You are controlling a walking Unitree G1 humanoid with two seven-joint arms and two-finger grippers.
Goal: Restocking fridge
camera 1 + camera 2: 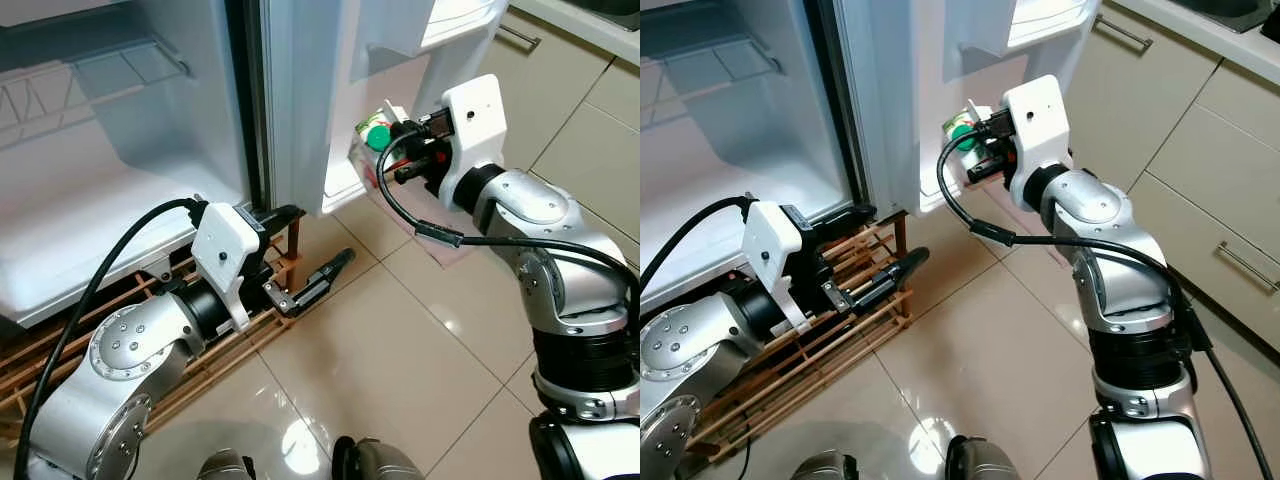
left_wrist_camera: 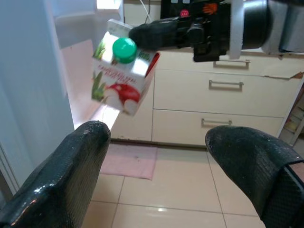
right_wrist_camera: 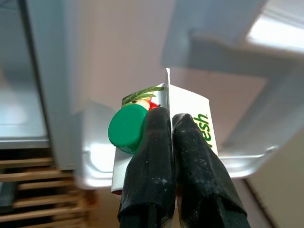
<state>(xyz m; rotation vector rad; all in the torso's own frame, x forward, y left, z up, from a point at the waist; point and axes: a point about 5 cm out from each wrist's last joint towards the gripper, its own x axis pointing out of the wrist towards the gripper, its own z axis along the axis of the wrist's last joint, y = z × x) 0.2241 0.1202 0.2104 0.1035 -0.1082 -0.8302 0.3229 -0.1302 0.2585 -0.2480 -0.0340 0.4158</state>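
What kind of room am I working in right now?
Most likely a home kitchen: an open fridge, cream cabinet drawers and a tiled floor. The right gripper holds a juice carton by the fridge door.

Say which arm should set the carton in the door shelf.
Right. The right gripper is shut on the carton beside the door shelf; the left gripper hangs open, low by the wooden rack.

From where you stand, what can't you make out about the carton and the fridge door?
- Carton label: the small print is too blurred to read in the left wrist view, and the right claw covers part of it in the right wrist view.
- Door shelf: its inside is washed out by glare.
- Upper door bin: cut off by the top edge of the left eye view.
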